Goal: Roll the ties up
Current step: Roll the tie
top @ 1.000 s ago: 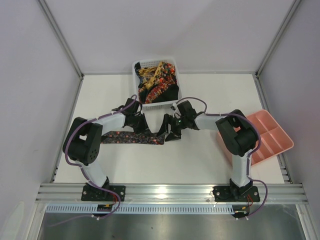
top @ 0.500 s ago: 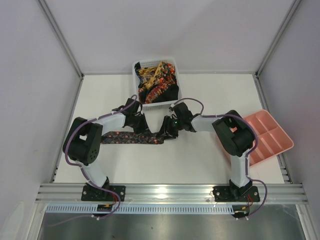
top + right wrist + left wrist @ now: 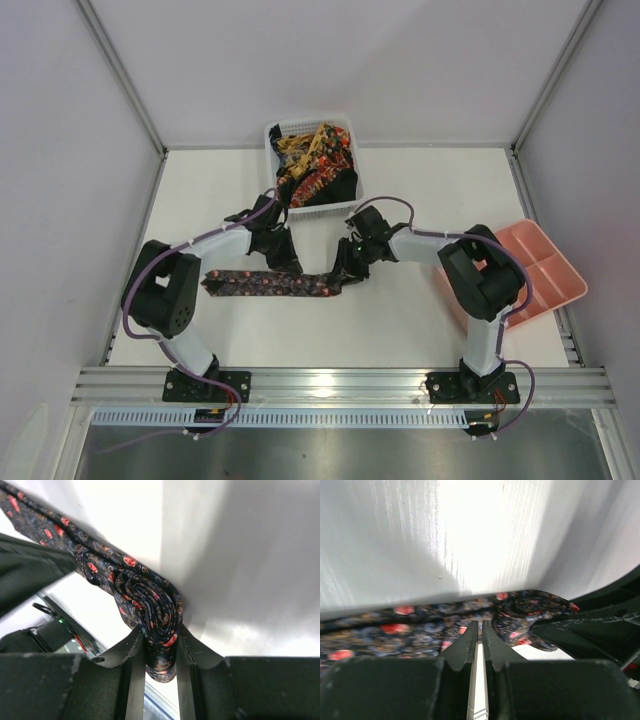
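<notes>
Tie flat on the table, its right end rolled up in your right gripper.
From above, you see the tie [image 3: 265, 284] stretched left to right across the middle of the table [image 3: 400, 320]. Your left gripper [image 3: 290, 264] is at its far edge and your right gripper [image 3: 345, 276] is on its right end. More ties [image 3: 315, 165] are heaped in the white basket [image 3: 272, 140] at the far edge, and the pink tray [image 3: 560, 270] sits at the right. In the left wrist view, the left gripper [image 3: 480, 625] has its jaws nearly together with only a thin slit between them, tips at the tie [image 3: 395, 632]. No fabric is pinched. In the right wrist view, the right gripper [image 3: 161, 630] is clamped on the tie [image 3: 147, 600], whose end is wound into a tight coil between the fingers, the rest trailing away to the left.
</notes>
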You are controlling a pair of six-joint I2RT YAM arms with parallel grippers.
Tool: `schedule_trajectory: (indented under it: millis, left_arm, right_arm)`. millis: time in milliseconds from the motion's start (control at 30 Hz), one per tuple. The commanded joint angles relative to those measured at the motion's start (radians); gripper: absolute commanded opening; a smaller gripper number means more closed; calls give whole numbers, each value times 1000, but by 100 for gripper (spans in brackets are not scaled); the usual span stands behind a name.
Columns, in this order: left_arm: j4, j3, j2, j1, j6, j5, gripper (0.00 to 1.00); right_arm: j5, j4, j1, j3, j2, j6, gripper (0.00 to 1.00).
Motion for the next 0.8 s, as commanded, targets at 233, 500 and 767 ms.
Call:
schedule_trajectory:
  millis: [233,500,767]
  left_arm:
    - [-7,65,-10,-104,0,0,9]
    - [34,122,53,-277,-65,71,8]
    - [40,133,120,-310,-79,97,6]
  right_arm:
    - [157,-334,-21,-49,-151,-68,15]
    - [233,-437,-21,-56,-190,-72,15]
    - [228,-444,-5,-38,-230,-63,17]
